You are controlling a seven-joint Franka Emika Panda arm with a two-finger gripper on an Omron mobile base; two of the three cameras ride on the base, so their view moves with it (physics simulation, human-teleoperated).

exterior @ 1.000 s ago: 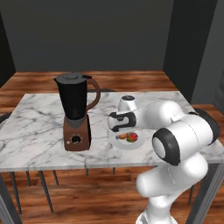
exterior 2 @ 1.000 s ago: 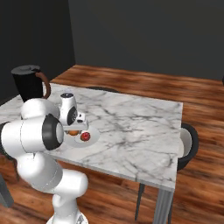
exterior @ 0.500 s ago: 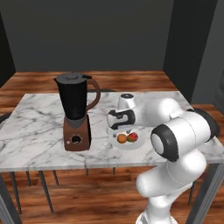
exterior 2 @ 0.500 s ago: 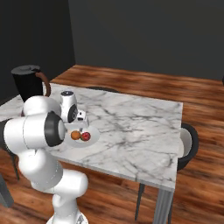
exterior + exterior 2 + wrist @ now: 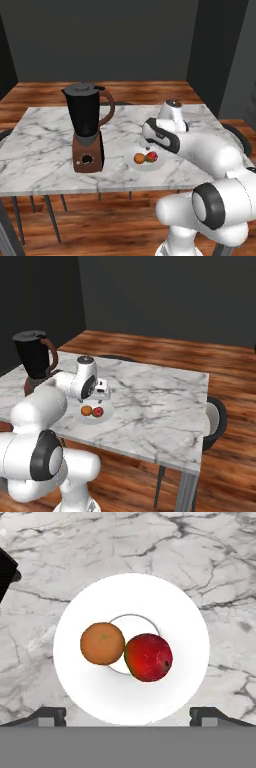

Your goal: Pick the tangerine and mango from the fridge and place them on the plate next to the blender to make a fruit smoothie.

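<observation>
Pincer [image 5: 127, 712] spread wide, empty, hovering over plate [image 5: 75, 682] on worktop [image 5: 125, 542]. 2 fruits directly below it, touching: tangerine [image 5: 102, 643], mango [image 5: 148, 657]. Blender [image 5: 85, 127] just beside plate. Task looks done.

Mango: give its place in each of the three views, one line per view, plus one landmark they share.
Left base view: the mango lies right of the tangerine, right of the blender.
Right base view: mango, lower left, beside the tangerine.
Hand view: mango, centre, touching the tangerine.
Shared landmark: the white plate under both fruits.
</observation>
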